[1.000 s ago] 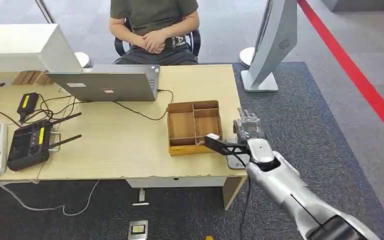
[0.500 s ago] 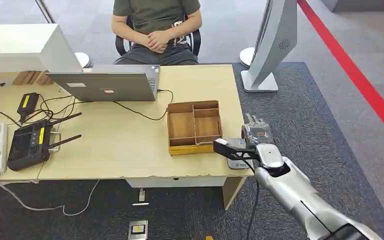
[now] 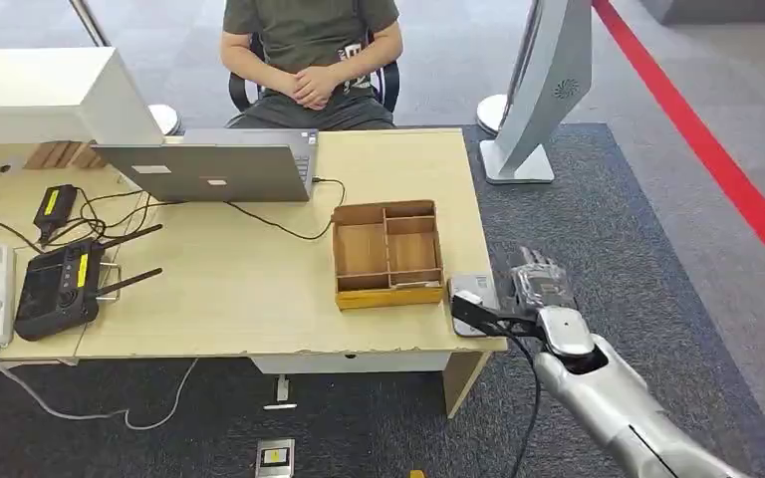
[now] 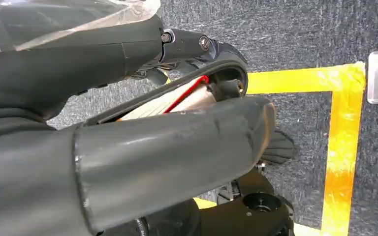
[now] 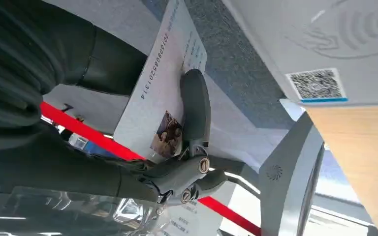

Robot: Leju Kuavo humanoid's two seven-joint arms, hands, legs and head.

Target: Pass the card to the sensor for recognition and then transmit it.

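My right hand (image 3: pixel 535 296) hovers at the table's front right corner, just right of the flat grey sensor (image 3: pixel 470 295). In the right wrist view it pinches the white card (image 5: pixel 160 91), printed with numbers and a small photo, with a dark finger (image 5: pixel 195 105) laid across its face. The sensor (image 5: pixel 325 44), with its QR sticker and wave symbol, lies close beside the card, and a gap shows between them. My left hand (image 4: pixel 152 98) hangs down over the floor with its fingers loosely apart and nothing in them.
A wooden compartment tray (image 3: pixel 387 253) sits just left of the sensor. A laptop (image 3: pixel 207 167), cables and a black controller (image 3: pixel 60 284) occupy the table's left. A person (image 3: pixel 309 55) sits behind the table. A white stand (image 3: pixel 543 95) rises at the right.
My right hand has moved to the right and toward the table's front edge with the card, from beside the tray to past the sensor at the corner.
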